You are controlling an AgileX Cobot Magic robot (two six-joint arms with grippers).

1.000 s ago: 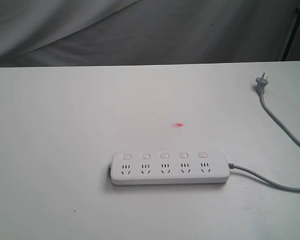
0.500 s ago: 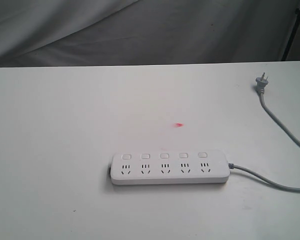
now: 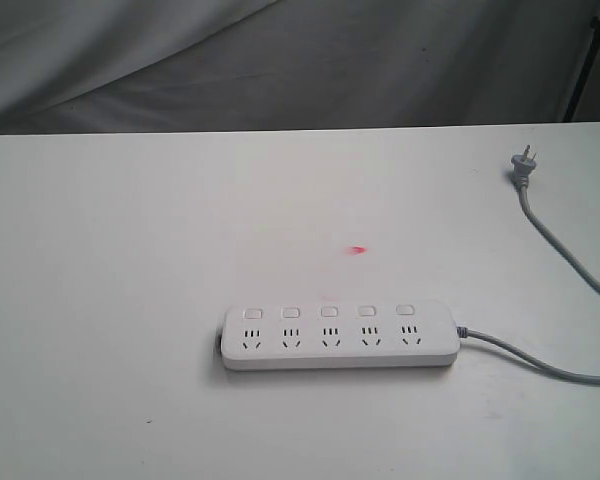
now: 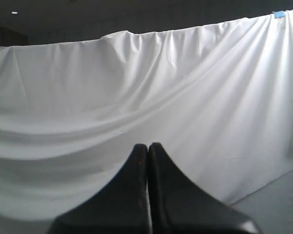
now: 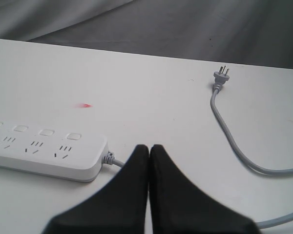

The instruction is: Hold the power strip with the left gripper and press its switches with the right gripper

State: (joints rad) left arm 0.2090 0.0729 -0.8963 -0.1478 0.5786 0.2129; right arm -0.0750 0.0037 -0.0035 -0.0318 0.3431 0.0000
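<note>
Clenching on nothing, my left gripper (image 4: 147,146) faces a white sheet (image 4: 136,87); my right gripper (image 5: 149,147), also clenched empty, hangs over the worktop (image 5: 136,83) near the strip (image 3: 340,336), which lies flat, switches (image 3: 328,312) up, its cord (image 5: 213,103) running to the plug (image 5: 220,75) beyond.

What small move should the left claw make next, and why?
Probably swing the left claw down toward the left end of the strip and open it: it is shut, faces only cloth, and the strip lies untouched on the table.
</note>
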